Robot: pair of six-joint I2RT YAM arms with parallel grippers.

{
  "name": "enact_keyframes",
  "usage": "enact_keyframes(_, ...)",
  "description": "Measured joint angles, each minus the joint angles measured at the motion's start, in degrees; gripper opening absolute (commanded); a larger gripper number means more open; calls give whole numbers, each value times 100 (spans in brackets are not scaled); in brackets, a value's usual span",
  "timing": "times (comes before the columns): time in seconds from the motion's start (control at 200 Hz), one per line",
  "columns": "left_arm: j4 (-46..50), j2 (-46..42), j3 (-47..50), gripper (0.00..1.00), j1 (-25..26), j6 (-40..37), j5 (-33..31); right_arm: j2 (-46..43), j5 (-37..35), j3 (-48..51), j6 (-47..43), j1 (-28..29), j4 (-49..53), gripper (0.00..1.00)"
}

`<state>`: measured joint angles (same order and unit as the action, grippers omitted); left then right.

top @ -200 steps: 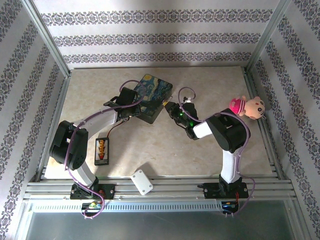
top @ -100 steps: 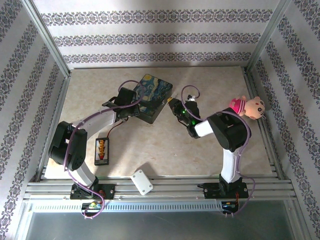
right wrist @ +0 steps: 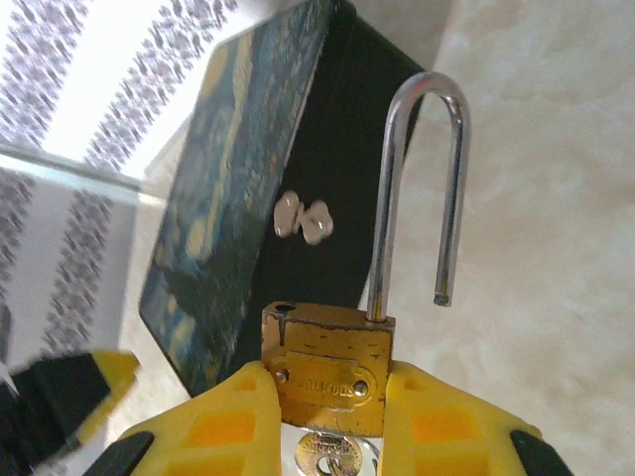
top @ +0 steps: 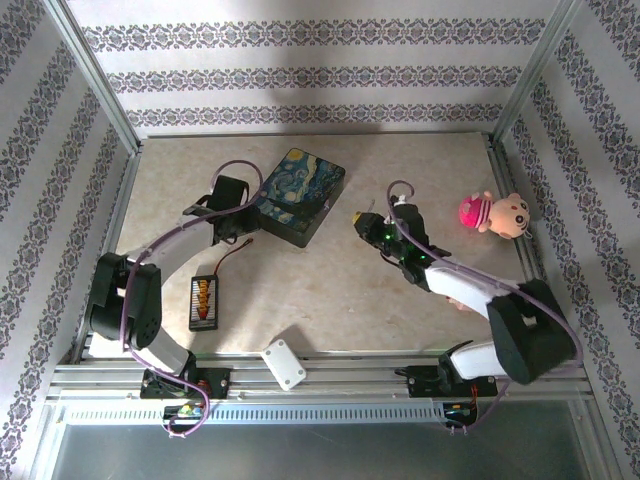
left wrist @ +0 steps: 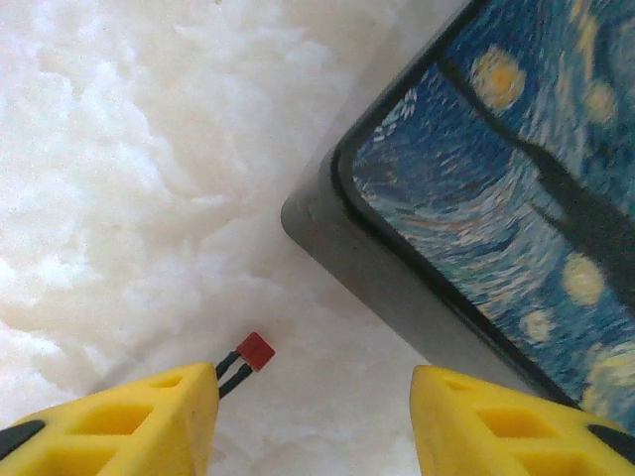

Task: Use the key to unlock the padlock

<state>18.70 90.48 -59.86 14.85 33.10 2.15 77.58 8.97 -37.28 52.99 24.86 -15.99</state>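
At the bottom of the right wrist view, the right gripper (right wrist: 329, 392) is pinching the padlock (right wrist: 330, 347) by its brass body between both yellow fingers. The key (right wrist: 332, 454) is showing just beneath it at the frame's lower edge. The shackle (right wrist: 422, 188) is standing open above, one end hanging free of the body. Behind, at upper left, the starry-night box (right wrist: 238, 198) is showing its silver latch (right wrist: 303, 218). In the left wrist view, the left gripper (left wrist: 313, 426) is hovering over the table (left wrist: 119, 198) with jaws spread wide, the box corner lying at right, untouched. In the top view, the padlock is being held up near centre, right of the box.
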Motion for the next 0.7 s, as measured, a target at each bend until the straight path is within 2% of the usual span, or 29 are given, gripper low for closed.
enact_keyframes(0.14,-20,-254,0,76,-46,164,55,-289,175,-492,-883,0,1735,0)
enact_keyframes(0.325,-26,-715,42,100,-96,356,72,-26,415,-1064,-1891,2,3373,0)
enact_keyframes(0.7,-22,-1147,481,99,-267,627,85,1088,699,-2286,-3003,2,4538,0)
